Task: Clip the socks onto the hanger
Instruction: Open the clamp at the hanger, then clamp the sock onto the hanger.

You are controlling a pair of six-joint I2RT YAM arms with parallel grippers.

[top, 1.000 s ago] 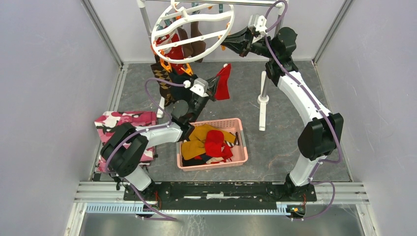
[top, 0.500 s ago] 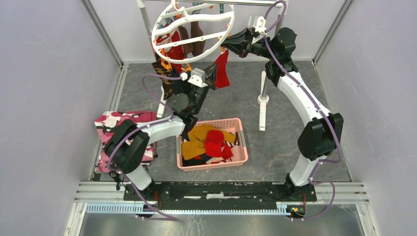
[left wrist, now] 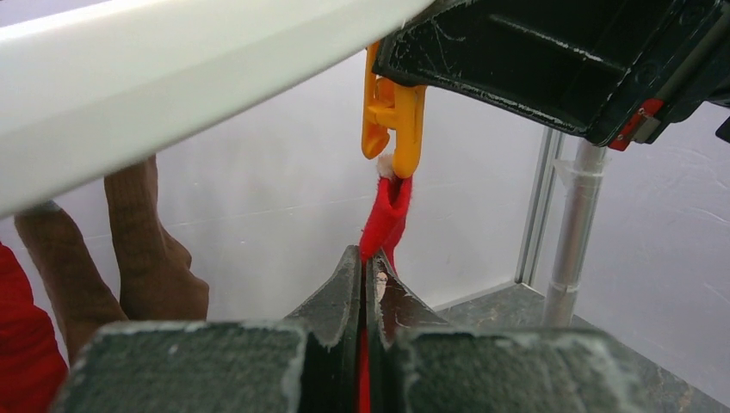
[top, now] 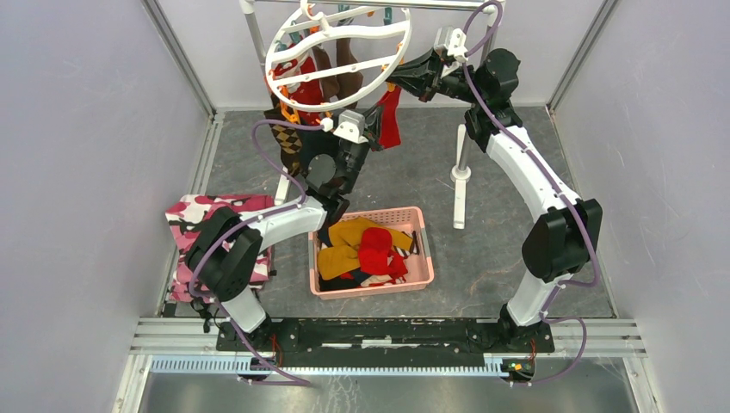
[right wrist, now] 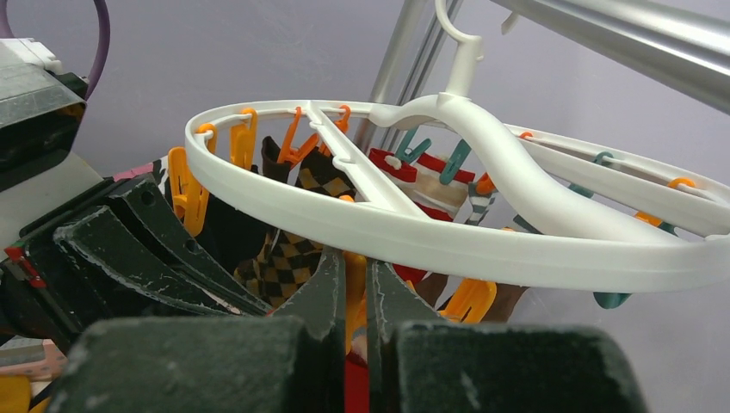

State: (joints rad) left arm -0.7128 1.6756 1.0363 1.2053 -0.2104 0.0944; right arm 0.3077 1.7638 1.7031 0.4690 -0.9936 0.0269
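Fingers (left wrist: 340, 297) on sock (left wrist: 385, 215); socks (top: 366, 249) in basket (top: 372, 292)

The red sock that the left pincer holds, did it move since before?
Yes. The small red sock in the left pincer moved away from the pink plastic basket, toward the white round hanger.

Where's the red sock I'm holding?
Red sock: top view, upper centre, under the hanger, in the left gripper, its top at an orange clip in the right gripper.
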